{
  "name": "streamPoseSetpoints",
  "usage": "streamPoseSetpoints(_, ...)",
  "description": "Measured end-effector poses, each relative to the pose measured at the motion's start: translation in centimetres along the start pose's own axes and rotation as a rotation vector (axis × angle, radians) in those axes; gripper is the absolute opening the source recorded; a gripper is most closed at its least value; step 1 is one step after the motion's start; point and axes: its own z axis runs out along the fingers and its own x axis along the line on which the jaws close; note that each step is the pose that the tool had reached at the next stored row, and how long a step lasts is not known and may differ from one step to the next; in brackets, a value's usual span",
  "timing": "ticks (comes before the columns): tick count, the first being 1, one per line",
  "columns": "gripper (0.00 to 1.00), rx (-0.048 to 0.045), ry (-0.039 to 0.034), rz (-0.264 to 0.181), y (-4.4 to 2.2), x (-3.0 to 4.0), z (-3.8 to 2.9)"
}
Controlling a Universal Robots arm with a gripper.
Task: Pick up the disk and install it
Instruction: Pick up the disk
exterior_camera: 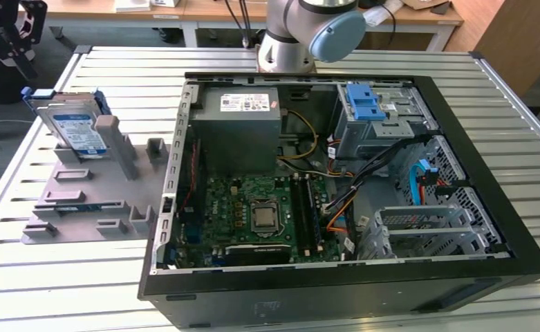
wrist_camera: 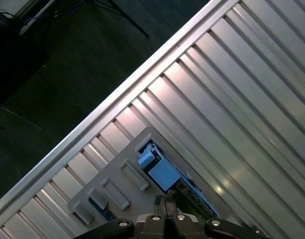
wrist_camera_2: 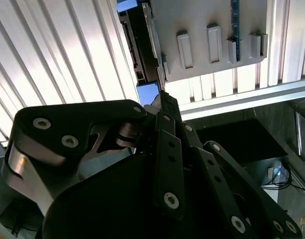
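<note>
Disk (exterior_camera: 74,126) upright in holder (exterior_camera: 67,207), 9 o'clock of case (exterior_camera: 343,290) in exterior view. Likely rigid, weighty, shock-sensitive; pinch flat faces near top. Gripper (wrist_camera: 164,203) jaws clenched, empty.

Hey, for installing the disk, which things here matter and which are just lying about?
For the job: disk, gripper, open computer case.
Just lying about: grey rack, power supply box, motherboard.

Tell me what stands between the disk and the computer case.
In the exterior view, the upright posts of the grey fixture that holds the disk stand between it and the open computer case.
</note>
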Motion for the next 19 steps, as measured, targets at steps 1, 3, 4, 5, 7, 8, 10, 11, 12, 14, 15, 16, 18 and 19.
streamPoseSetpoints(1, 0.11, 0.0001, -0.0002, -0.009, 0.0, 0.0, 0.0)
streamPoseSetpoints(3, 0.11, 0.0003, -0.0007, -0.027, 0.0, 0.0, 0.0)
streamPoseSetpoints(4, 0.11, 0.0003, -0.0008, -0.037, 0.0, 0.0, 0.0)
streamPoseSetpoints(5, 0.11, 0.0004, -0.0009, -0.047, 0.0, 0.0, 0.0)
streamPoseSetpoints(7, 0.11, 0.0004, -0.0014, -0.07, 0.0, 0.0, 0.0)
streamPoseSetpoints(8, 0.11, 0.0005, -0.0017, -0.083, 0.0, 0.0, 0.0)
streamPoseSetpoints(10, 0.11, 0.0005, -0.0021, -0.109, 0.0, 0.0, 0.01)
streamPoseSetpoints(11, 0.11, 0.0003, -0.0021, -0.122, 0.0, 0.0, 0.01)
streamPoseSetpoints(12, 0.11, 0.0001, -0.0022, -0.135, 0.0, 0.0, 0.01)
streamPoseSetpoints(14, 0.11, -0.0004, -0.0021, -0.166, 0.0, 0.0, 0.0)
streamPoseSetpoints(15, 0.11, -0.0007, -0.0021, -0.181, 0.0, 0.0, 0.0)
streamPoseSetpoints(16, 0.11, -0.0009, -0.0021, -0.197, 0.0, 0.0, 0.0)
streamPoseSetpoints(18, 0.11, -0.0015, -0.0022, -0.229, 0.0, 0.0, 0.01)
streamPoseSetpoints(19, 0.11, -0.0018, -0.0022, -0.246, 0.0, 0.0, 0.01)
